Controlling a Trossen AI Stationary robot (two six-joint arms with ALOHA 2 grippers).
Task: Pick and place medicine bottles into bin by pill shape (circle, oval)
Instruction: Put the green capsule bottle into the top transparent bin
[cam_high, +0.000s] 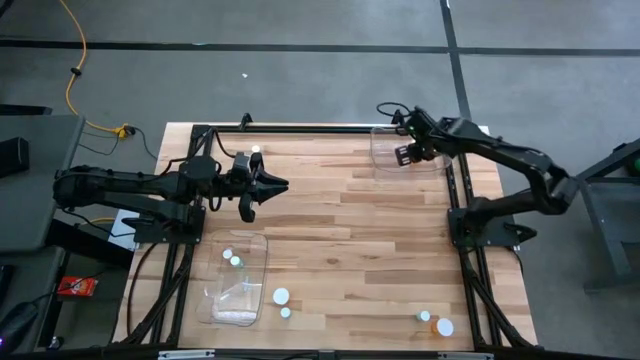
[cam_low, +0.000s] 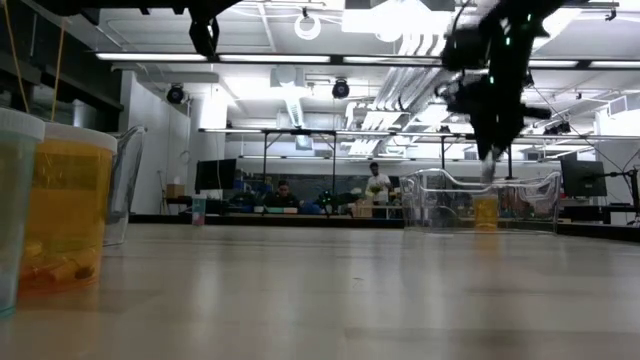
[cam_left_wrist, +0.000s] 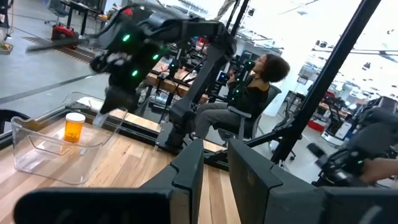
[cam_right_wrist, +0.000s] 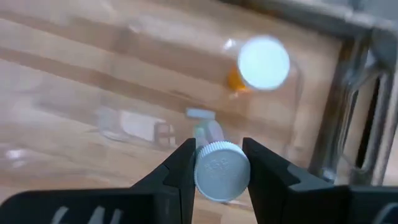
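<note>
Wooden slats form the table (cam_high: 330, 250) you are working at, framed by black rails, with a workshop of benches and seated people beyond it.

Left side: your left arm waits raised above the table, its left gripper (cam_high: 250, 207) pointing roughly level — its fingers (cam_left_wrist: 189, 177) stand a narrow gap apart with nothing between them. Toward the near edge on that side lies a clear bin (cam_high: 235, 280) holding two white-capped bottles (cam_high: 232, 258) at its far end; two more bottles (cam_high: 282, 297) stand on the wood just beside its right wall — close-up in the low view as an amber bottle and a pale teal bottle.

Near edge, right of centre: an orange bottle (cam_high: 425, 317) and a white-capped bottle (cam_high: 445, 327) stand side by side.

Right side: a second clear bin (cam_high: 400, 152) sits at the far edge. Your right gripper (cam_high: 408, 155) hangs over it, fingers closed on the white cap of a medicine bottle (cam_right_wrist: 221, 170) held above the bin floor. One orange white-capped bottle (cam_right_wrist: 261, 65) already stands inside this bin.
</note>
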